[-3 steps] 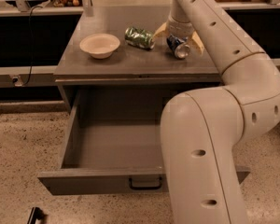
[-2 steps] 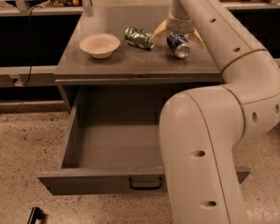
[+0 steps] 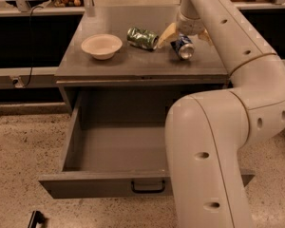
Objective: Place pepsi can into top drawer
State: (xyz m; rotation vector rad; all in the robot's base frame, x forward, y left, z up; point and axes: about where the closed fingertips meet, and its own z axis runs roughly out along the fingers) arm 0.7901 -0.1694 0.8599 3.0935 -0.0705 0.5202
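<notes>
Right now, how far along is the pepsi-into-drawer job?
Done: the top drawer is pulled open, with no can in the part that shows. In hand: the gripper is down over the pepsi can, fingers open either side; the can lies on its side on the cabinet top, not lifted. Left: close, lift, carry down, release into the drawer.

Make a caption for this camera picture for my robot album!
Open gripper straddles the pepsi can on the cabinet top, near a green can and bowl, above the open top drawer.
</notes>
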